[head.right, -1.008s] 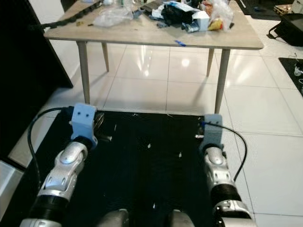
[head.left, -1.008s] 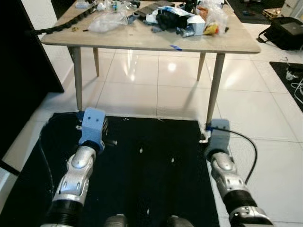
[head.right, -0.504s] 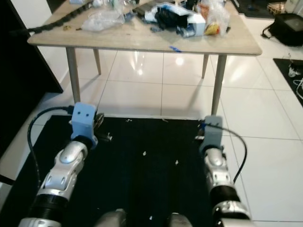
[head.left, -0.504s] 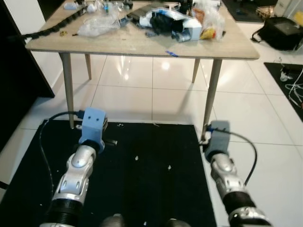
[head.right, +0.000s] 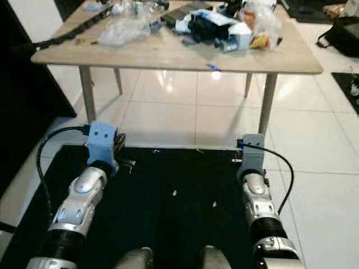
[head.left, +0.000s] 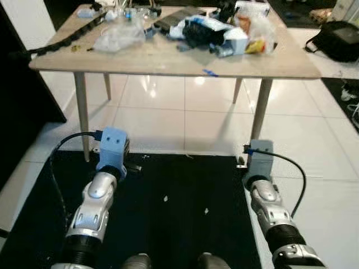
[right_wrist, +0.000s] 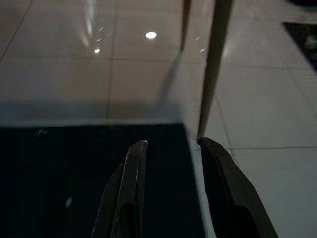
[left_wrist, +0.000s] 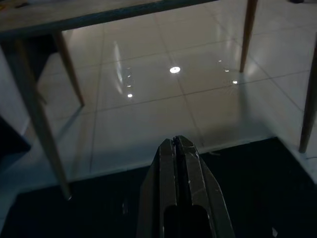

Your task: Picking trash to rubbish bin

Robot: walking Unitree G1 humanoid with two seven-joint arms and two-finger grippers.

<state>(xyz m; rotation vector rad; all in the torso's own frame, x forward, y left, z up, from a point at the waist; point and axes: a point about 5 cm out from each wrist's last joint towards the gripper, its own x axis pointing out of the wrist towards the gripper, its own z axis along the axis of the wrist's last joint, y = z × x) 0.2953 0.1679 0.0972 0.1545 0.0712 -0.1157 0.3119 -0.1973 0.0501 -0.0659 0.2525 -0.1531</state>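
Observation:
Trash lies piled on a light wooden table [head.left: 168,61] ahead: a clear plastic bag [head.left: 119,38], a crumpled black item [head.left: 200,33], a white carton [head.left: 235,40] and a clear bag of snack wrappers [head.left: 257,36]. Both silver arms are held low over a black mat [head.left: 179,185], short of the table. My left gripper [left_wrist: 177,142] is shut with nothing in it, pointing under the table. My right gripper [right_wrist: 173,145] is open and empty, next to the table's right front leg [right_wrist: 213,64]. Small white scraps [head.left: 165,198] dot the mat.
Thin table legs [head.left: 81,117] stand at the mat's far edge. A dark panel [head.left: 22,95] rises at the left. A black bag [head.left: 336,42] lies on the white tiles at the far right. A black cable chain [head.left: 61,42] runs across the table's left side.
The whole view has shifted a little, and the table now sits slightly lower in the picture. Both arms hold the same pose.

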